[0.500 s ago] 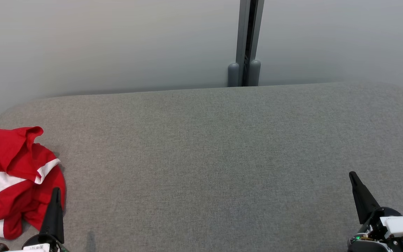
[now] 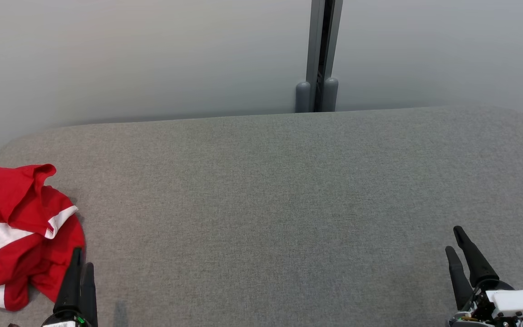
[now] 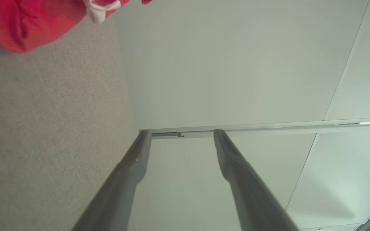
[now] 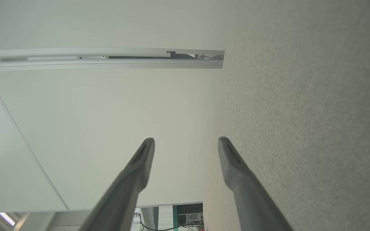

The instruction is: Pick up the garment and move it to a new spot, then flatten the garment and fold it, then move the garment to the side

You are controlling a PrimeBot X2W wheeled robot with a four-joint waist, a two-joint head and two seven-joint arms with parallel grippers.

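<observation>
- Head view: nothing of the task looks done yet. The garment (image 2: 14, 231) lies in a crumpled heap at the far left of the grey tabletop (image 2: 266, 204), partly cut off by the picture's left edge. Lifting, moving, flattening, folding and setting aside are all left, by my reckoning.
- The left end effector (image 2: 83, 257) stands at the lower left with its 2 fingers parted and nothing between them. Its tips are just beside the heap's near right edge; whether they touch the cloth I cannot tell.
- The right end effector (image 2: 453, 238) is at the lower right, well apart from the garment, likewise spread wide and empty.
- The garment is red with white bands and a thin red stripe near a white hem, bunched up with folds rising.
- Left wrist view: a red lobe of it with white trim sits in the top left corner.
</observation>
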